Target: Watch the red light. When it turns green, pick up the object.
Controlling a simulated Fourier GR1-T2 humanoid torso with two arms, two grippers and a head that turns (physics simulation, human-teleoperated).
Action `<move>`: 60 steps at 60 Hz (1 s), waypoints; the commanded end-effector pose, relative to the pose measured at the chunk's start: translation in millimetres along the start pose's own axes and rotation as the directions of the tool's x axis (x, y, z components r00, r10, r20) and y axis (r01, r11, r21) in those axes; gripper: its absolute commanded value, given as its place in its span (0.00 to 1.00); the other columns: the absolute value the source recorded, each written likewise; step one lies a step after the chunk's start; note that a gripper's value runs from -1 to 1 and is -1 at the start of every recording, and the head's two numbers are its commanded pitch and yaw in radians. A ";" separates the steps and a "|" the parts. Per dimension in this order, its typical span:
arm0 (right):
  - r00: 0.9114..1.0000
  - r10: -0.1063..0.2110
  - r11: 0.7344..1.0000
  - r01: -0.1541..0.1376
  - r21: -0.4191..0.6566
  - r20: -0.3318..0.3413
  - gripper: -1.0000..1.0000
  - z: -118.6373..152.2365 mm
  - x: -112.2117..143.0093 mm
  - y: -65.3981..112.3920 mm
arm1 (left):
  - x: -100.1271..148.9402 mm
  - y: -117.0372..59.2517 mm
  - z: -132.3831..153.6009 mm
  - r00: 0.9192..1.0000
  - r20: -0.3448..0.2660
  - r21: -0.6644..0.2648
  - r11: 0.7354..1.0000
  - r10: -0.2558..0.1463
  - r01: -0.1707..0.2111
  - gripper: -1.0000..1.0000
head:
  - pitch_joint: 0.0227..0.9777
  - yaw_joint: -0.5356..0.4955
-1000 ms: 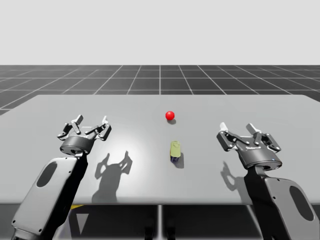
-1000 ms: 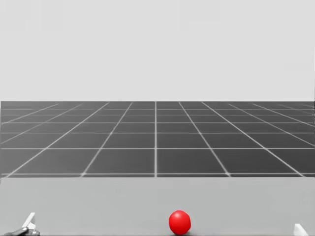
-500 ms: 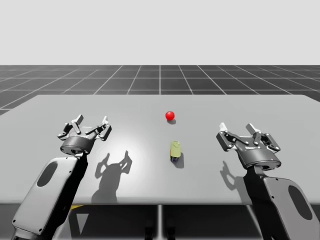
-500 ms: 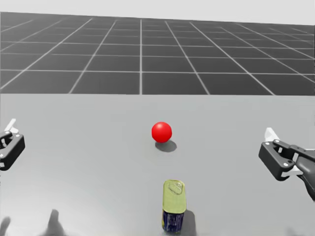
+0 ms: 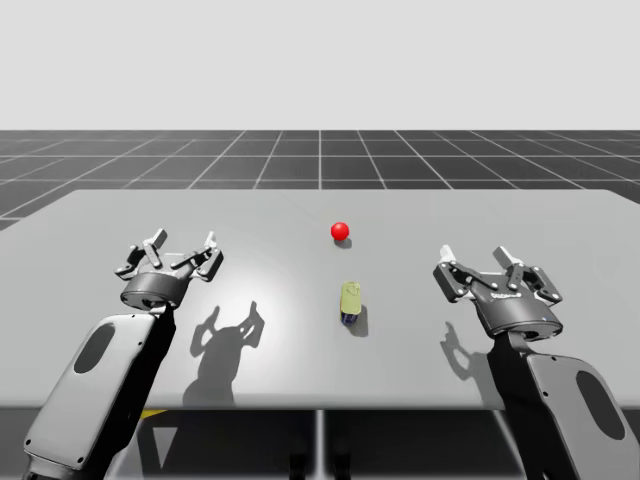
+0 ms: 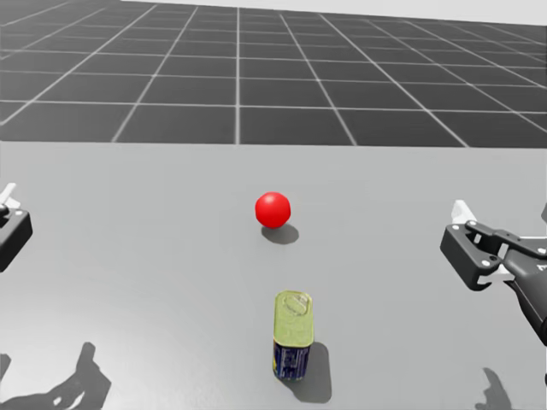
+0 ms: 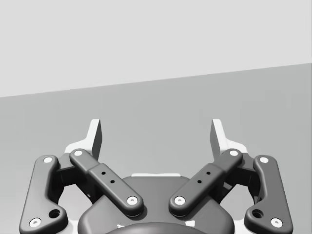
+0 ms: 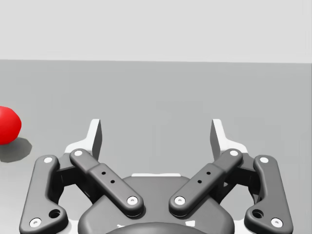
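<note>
light [image 5: 340,232] red, mid-frame | yellow-green can [image 5: 350,299] upright just below it, untouched | left gripper [image 5: 181,247] wide, empty | right gripper [image 5: 478,263] wide, empty | step: wait; watch the light, no reach until green

Can [image 5: 350,298] on table [image 5: 440,215], just before light [image 5: 340,231]

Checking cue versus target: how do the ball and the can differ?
The ball is red and round; the can is boxy, with a yellow-green top and blue sides. The ball sits farther from me, the can nearer. Both rest on the table, apart.
</note>
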 end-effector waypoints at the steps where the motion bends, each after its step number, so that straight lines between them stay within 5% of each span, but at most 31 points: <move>1: 1.000 0.000 1.000 0.000 0.000 0.001 0.00 -0.4 0.1 -0.1 | 0.0 0.0 -0.2 1.000 0.000 0.000 1.000 0.000 0.000 0.00 | 0.59 0.43; 60: 1.000 0.003 1.000 -0.003 0.004 0.010 0.00 0.5 0.2 0.4 | 1.3 0.1 0.1 1.000 0.010 0.001 1.000 0.008 -0.008 0.00 | 0.60 0.44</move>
